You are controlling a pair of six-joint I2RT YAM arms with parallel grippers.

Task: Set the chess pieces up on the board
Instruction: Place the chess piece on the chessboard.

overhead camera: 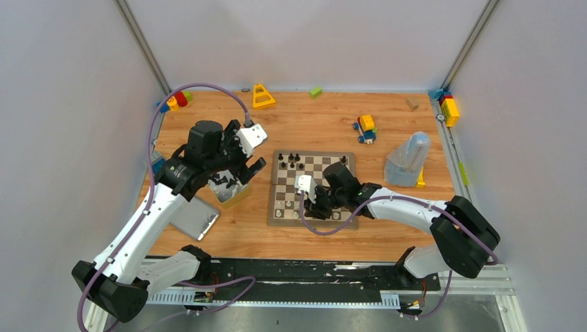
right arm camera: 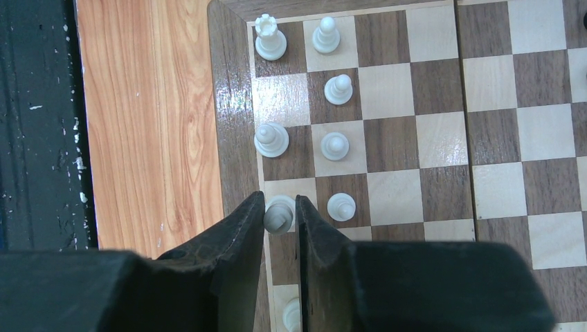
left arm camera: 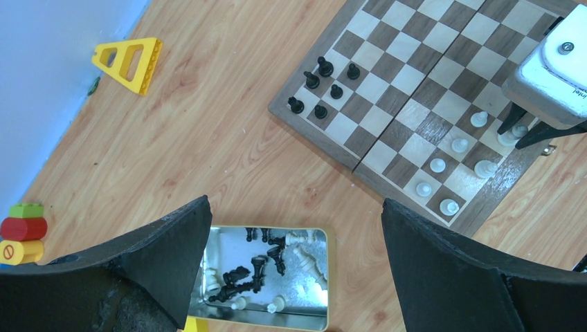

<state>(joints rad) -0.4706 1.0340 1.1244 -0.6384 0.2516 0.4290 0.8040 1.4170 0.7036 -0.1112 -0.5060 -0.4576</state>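
The board (overhead camera: 325, 166) lies mid-table. Several black chess pieces (left arm camera: 323, 67) stand at its far left corner. Several white chess pieces (right arm camera: 335, 146) stand in its two nearest rows. My right gripper (right arm camera: 280, 200) is shut on a white piece (right arm camera: 279, 216) that stands on an edge-row square; both fingers press its sides. My left gripper (left arm camera: 296, 207) hangs open above a silver tin (left arm camera: 304, 304) left of the board (left arm camera: 408, 76). The tin holds several loose black and white pieces (left arm camera: 257, 266). Nothing is between the left fingers.
The tin's flat lid (overhead camera: 195, 218) lies near the left arm. Toy blocks sit along the far edge: a yellow triangle (overhead camera: 262, 96), a small car (overhead camera: 365, 128), and red and yellow bricks (overhead camera: 176, 101). A clear bag (overhead camera: 408, 160) stands right of the board.
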